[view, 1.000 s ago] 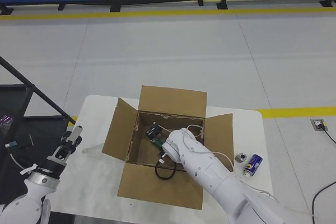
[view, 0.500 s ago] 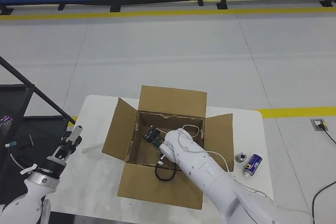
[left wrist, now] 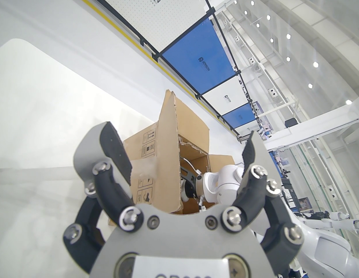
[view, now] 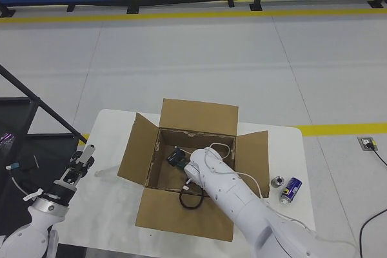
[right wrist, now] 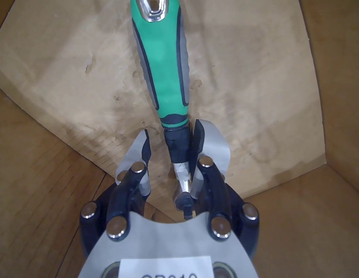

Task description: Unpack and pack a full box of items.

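Observation:
An open cardboard box stands in the middle of the white table. My right gripper is down inside it near the middle of the left side. In the right wrist view a green-and-grey handled tool points away from the right gripper over the box floor. Its dark neck lies between the fingers, close to one pad, with a gap at the other, so the gripper is open. My left gripper hovers over the table left of the box, open and empty; in its own view the left gripper faces the box.
A black cable loop hangs from the right arm over the near edge of the box. A blue can and a small round metal piece lie on the table right of the box. The box flaps stand outward.
The right arm has shifted slightly left and deeper into the box, and the green tool shows less from above. The left arm has kept still.

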You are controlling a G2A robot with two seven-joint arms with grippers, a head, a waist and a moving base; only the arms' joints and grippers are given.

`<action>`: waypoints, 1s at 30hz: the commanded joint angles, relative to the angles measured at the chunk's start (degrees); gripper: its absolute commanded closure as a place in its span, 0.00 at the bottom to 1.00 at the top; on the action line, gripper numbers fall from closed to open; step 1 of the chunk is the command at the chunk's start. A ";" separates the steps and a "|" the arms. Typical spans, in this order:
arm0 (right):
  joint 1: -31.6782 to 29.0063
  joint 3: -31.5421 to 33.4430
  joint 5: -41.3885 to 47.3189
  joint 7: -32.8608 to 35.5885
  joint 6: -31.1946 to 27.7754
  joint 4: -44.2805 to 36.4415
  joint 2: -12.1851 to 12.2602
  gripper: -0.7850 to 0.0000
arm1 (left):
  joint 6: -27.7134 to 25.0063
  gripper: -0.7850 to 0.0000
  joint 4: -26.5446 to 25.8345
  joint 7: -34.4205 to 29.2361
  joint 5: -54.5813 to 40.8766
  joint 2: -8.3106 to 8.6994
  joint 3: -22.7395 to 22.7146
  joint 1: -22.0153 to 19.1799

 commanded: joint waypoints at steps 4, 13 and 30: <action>0.30 0.22 0.00 0.06 0.16 1.44 -0.55 0.83 | 0.00 0.00 0.00 0.00 0.00 0.00 0.00 0.00; 0.85 0.33 -0.79 1.10 2.79 2.81 -1.46 1.00 | 0.00 0.00 0.00 0.00 0.00 0.00 0.00 0.00; 1.53 2.49 -1.25 -4.97 3.29 -1.89 -0.12 1.00 | 0.00 0.00 0.00 0.00 0.00 0.00 0.00 0.00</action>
